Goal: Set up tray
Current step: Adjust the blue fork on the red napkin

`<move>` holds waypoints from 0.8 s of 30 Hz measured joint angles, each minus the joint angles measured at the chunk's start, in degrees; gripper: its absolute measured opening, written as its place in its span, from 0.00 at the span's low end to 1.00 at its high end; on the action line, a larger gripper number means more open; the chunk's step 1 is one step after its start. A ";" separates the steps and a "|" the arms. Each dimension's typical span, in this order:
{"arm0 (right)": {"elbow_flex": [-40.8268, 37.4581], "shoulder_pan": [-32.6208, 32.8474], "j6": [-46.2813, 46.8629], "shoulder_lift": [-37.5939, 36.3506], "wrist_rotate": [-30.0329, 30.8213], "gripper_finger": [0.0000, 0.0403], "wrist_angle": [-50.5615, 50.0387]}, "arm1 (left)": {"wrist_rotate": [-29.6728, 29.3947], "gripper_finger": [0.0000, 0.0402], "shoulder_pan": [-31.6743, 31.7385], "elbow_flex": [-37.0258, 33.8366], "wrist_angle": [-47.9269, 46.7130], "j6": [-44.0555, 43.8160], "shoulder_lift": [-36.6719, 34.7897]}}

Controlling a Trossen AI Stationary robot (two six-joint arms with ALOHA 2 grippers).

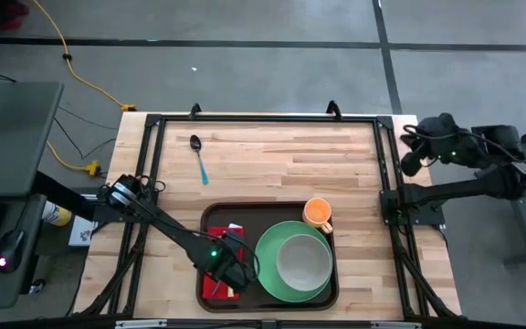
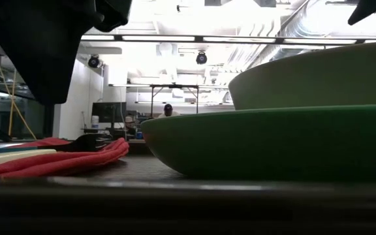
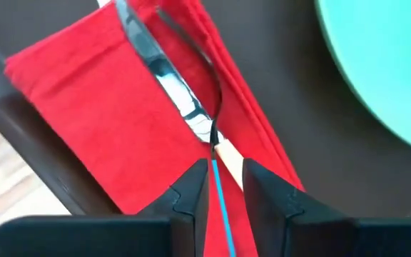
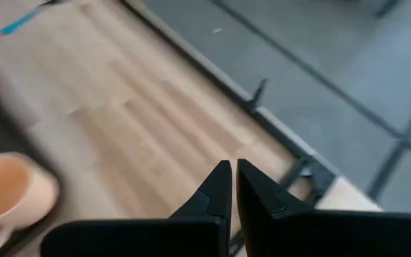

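Observation:
The dark brown tray (image 1: 210, 217) lies at the table's near edge. Its left part holds a folded red napkin (image 3: 98, 107), and a knife (image 3: 164, 68) with a shiny blade and a cream handle and a blue-handled fork lie on the napkin. My left gripper (image 3: 225, 187) hovers just above the napkin, narrowly open, with a finger on either side of the fork handle and not touching it. In the low view the napkin (image 2: 64, 156) lies flat under the raised gripper. My right gripper (image 4: 232, 171) is shut and is moving above the table's right edge.
A green plate (image 1: 268, 274) with a pale bowl (image 1: 302, 260) on it fills the tray's right part. An orange cup (image 1: 318, 213) stands at the tray's far right corner. A blue-handled spoon (image 1: 197, 155) lies on bare wood towards the far left.

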 joint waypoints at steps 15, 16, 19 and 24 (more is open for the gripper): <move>0.00 0.02 -1.47 -0.31 -8.71 0.00 4.33 | 0.75 0.29 0.00 -1.92 0.52 3.68 0.00; 0.00 0.02 -1.47 -0.31 -8.72 0.00 4.33 | 0.69 0.29 0.00 -2.25 0.90 3.49 0.01; 0.00 0.02 -1.43 -0.31 -8.71 0.02 4.70 | -0.55 0.29 0.53 -2.49 1.10 3.35 0.02; -0.02 0.02 -1.30 -0.31 -8.73 0.06 5.46 | -2.26 0.29 2.67 -2.49 2.60 6.27 0.02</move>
